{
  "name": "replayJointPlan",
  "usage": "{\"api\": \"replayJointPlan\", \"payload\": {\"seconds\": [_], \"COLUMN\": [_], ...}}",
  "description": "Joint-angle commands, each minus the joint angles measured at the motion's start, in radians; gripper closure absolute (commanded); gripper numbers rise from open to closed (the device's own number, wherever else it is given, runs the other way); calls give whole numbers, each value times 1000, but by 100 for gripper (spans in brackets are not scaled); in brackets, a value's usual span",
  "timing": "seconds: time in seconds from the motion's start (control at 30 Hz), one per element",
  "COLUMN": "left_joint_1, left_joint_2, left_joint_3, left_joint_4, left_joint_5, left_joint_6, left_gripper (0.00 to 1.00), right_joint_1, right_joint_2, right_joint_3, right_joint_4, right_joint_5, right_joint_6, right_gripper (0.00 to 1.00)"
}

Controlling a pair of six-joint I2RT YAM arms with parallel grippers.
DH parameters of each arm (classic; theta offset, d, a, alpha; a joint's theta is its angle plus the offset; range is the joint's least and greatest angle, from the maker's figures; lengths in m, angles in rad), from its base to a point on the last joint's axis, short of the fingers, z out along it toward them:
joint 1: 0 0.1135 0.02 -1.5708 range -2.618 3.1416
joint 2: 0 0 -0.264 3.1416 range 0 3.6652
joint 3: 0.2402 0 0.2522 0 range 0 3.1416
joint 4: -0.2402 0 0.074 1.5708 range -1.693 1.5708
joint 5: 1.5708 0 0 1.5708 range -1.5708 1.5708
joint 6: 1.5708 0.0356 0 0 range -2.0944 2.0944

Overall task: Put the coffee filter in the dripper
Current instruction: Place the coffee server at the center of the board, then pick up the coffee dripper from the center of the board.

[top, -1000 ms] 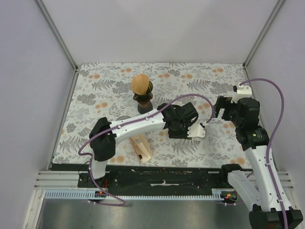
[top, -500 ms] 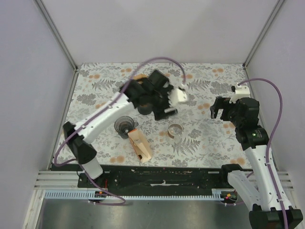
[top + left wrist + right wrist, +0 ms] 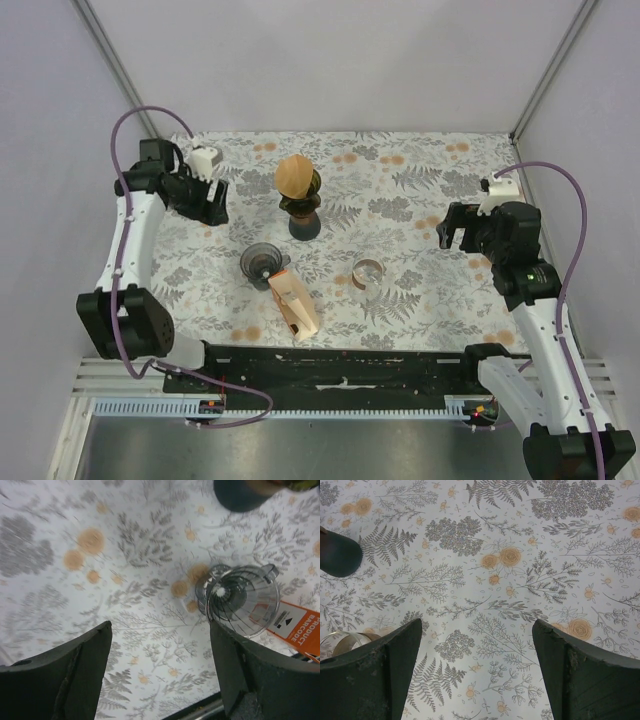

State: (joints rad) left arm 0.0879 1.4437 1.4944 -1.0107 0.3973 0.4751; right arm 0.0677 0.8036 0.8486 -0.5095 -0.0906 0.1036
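An orange tag point(image 3: 299, 626) just beside the clear ribbed dripper point(image 3: 243, 600) reads "PRODUCT BARCODE". The brown, cone-shaped coffee filter point(image 3: 293, 175) sits atop a dark stand point(image 3: 303, 222), possibly a cup, behind the dripper. The left claw point(image 3: 208, 198) and right claw point(image 3: 455, 228) gape wide and empty near opposite worktop point(image 3: 420, 170) edges, well apart from these things.

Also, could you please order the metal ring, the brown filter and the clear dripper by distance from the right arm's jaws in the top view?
1. Silver metal ring, right of centre.
2. Brown paper cone filter on its dark stand, toward the back.
3. Clear ribbed dripper, left of centre.
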Motion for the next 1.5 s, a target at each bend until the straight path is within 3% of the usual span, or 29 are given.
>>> {"api": "replayJointPlan", "payload": {"seconds": [0.0,0.13,0.27,0.43,0.57,0.7,0.83,1.13,1.33,1.4,1.47], "left_joint_1": [-4,-36,-137,-151,-155,-155,-120,232,231,179,72], "left_joint_2": [69,78,102,165,196,216,202,22,-141,-157,-164], "left_joint_3": [-170,-276,-327,-350,-362,-356,-307,-120,59,127,167], "left_joint_4": [67,159,228,267,261,238,181,-5,-19,-52,-78], "left_joint_5": [75,92,-7,-45,-38,3,37,189,265,265,233], "left_joint_6": [-69,-101,-128,-150,-125,-122,-128,-92,-206,-231,-254], "left_gripper": [13,11,12,35,37,60,98,98,98,98,98], "right_joint_1": [-3,-5,-3,-3,-3,-5,-3,-3,20,99,257], "right_joint_2": [-3,-9,-4,-15,-12,-11,-15,-24,-15,0,34], "right_joint_3": [-3,-9,-10,-16,-13,-14,-14,23,124,158,211], "right_joint_4": [39,40,40,39,40,42,42,32,89,124,144], "right_joint_5": [-18,-17,-20,-20,-23,-29,-34,-84,-244,-235,-137], "right_joint_6": [-12,-15,-15,-15,-16,-18,-18,-18,145,197,203], "right_gripper": [2,2,2,2,2,2,2,2,16,19,20]}}
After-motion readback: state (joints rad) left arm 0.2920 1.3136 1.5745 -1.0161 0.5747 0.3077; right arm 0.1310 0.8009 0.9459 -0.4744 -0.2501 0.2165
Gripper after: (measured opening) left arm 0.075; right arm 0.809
